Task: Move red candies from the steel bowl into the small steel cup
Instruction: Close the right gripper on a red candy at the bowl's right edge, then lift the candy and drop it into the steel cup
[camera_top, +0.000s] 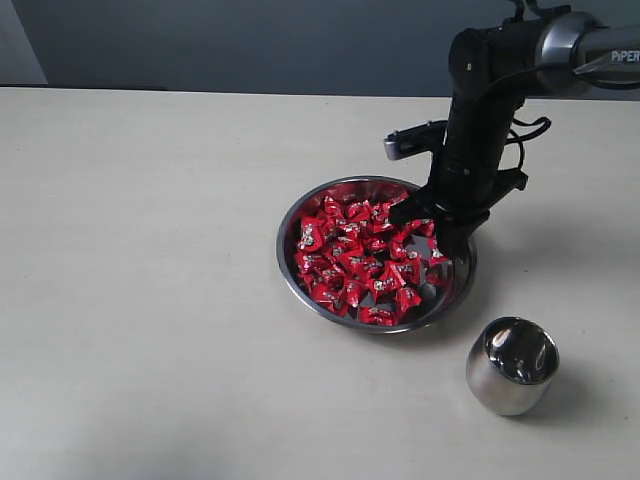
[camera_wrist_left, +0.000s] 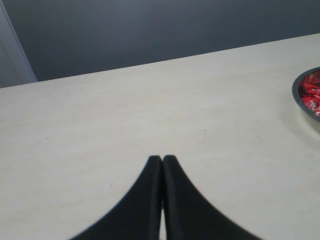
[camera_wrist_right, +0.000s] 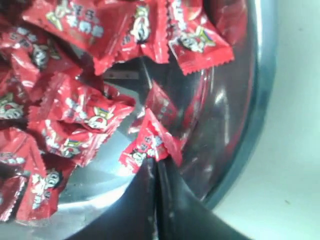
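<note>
The steel bowl (camera_top: 285, 250) sits mid-table, heaped with red candies (camera_top: 350, 262). My right gripper (camera_top: 441, 243) reaches down into the bowl's right side. In the right wrist view its jaws (camera_wrist_right: 155, 163) are pressed together, pinching one red candy (camera_wrist_right: 150, 142) at the tips, close to the bowl's inner wall (camera_wrist_right: 250, 125). The small steel cup (camera_top: 512, 365) stands upright on the table, in front of the bowl and to its right. My left gripper (camera_wrist_left: 162, 159) is shut with nothing in it, over bare table; the bowl's rim (camera_wrist_left: 299, 102) and a few candies (camera_wrist_left: 311, 90) show at that view's edge.
The pale table (camera_top: 150, 280) stretches wide to the left of the bowl, with a dark wall behind it. The right arm's black links (camera_top: 480, 110) rise over the bowl's far right side. The left arm is out of the exterior view.
</note>
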